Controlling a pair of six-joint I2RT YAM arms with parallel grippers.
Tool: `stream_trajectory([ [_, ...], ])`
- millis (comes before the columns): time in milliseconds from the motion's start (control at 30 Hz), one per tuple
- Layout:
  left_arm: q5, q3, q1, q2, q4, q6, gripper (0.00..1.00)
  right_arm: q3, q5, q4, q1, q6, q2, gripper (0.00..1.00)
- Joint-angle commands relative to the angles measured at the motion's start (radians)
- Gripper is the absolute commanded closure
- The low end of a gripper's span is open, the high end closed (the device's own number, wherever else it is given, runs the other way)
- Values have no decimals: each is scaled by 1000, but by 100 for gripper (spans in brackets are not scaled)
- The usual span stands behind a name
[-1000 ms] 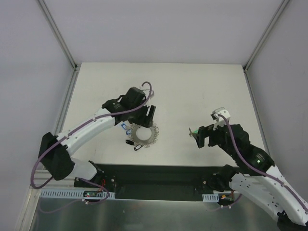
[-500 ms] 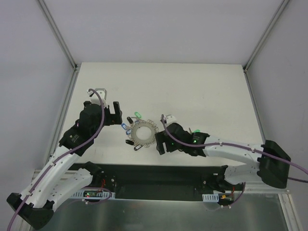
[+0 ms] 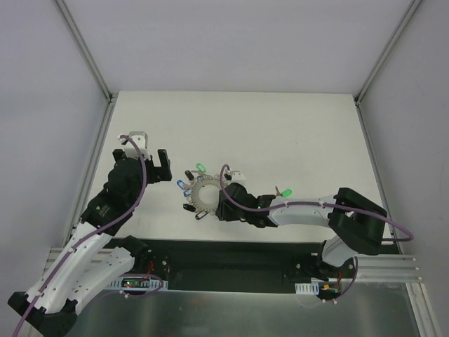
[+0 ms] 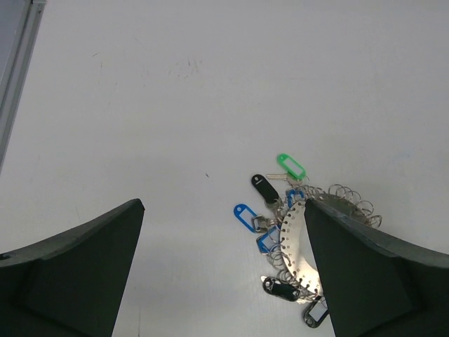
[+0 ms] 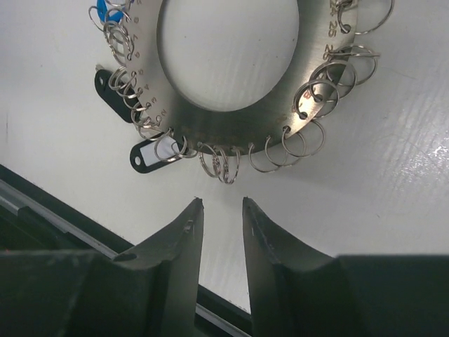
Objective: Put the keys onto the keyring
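Keyring (image 3: pixel 208 194) lies flat on the white table (image 3: pixel 295 126) between the two arms. Small coloured keys (image 3: pixel 184 187) fringe its left rim. The green-headed key (image 4: pixel 291 167) is on the far side and a black-headed key (image 5: pixel 149 157) is near the right fingertips. Left gripper (image 4: pixel 223 205): I see the fingers spread wide with nothing between them, left of the ring and well apart from it. Right gripper (image 5: pixel 220 205): fingers drawn close with a narrow empty gap, tips just beside the ring's wire loops; I see no contact
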Motion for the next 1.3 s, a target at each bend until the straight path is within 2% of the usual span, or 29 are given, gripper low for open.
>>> stream_trajectory([
  [0,-18,-13,12,-7,38,26,1,25,42,84,4,77,21,71],
  [267,4,-14,17,7,40,28,1,2,97,114,2,101,40,80],
  [733,24,-18,21,22,40,29,1,-9,145,85,-7,150,69,82],
  [1033,37,-19,23,27,40,31,1,17,110,84,-6,133,110,83],
  [1100,42,-18,23,30,41,31,1,22,103,87,-7,129,119,86],
  [1167,45,-19,23,32,40,34,1,20,97,97,-7,120,121,95],
  [1267,54,-18,23,35,40,35,1,23,87,105,-9,75,112,99],
])
